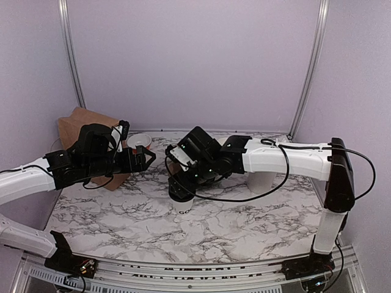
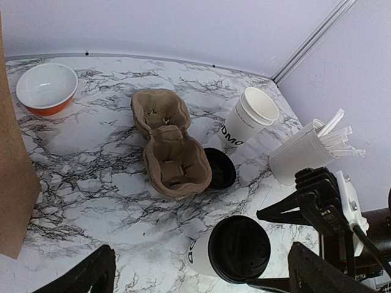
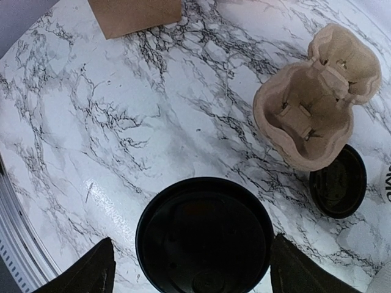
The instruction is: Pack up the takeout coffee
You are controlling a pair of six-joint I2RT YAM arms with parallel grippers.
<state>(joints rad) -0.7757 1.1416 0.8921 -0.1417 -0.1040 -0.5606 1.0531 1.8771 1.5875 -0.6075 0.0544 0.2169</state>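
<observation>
The table point(image 1: 244, 226) is crowded, and that is the first worry. The right arm reaches across it from the right side, so a wide swing could sweep the utensil cup point(image 2: 302, 155) or the open cup point(image 2: 250, 116) standing behind the carrier point(image 2: 168, 143).

The bag point(image 1: 76, 128) sits at the far left, behind the left arm. I cannot tell whether its mouth is open. If it isn't, anything brought there would simply push it over.

The left gripper point(image 1: 145, 160) hangs wide open and empty, near the coffee point(image 2: 235, 250) but apart from it. The two arms are close enough here that lifting the cup towards the left could knock them together.

The right gripper point(image 3: 192, 256) is directly above the coffee. Its jaws are spread to either side of the black lid, with a gap showing on at least one side, so nothing is gripped yet. The coffee stands upright on the marble at the near middle, just in front of the carrier.

A pinch at lid height could pop the lid off, and a hard pinch lower down could buckle the paper wall. An off-centre close would shove the cup sideways and tip it.

The loose lid point(image 2: 219, 168) lies right beside the carrier, and a cup set down on it would rock.
</observation>
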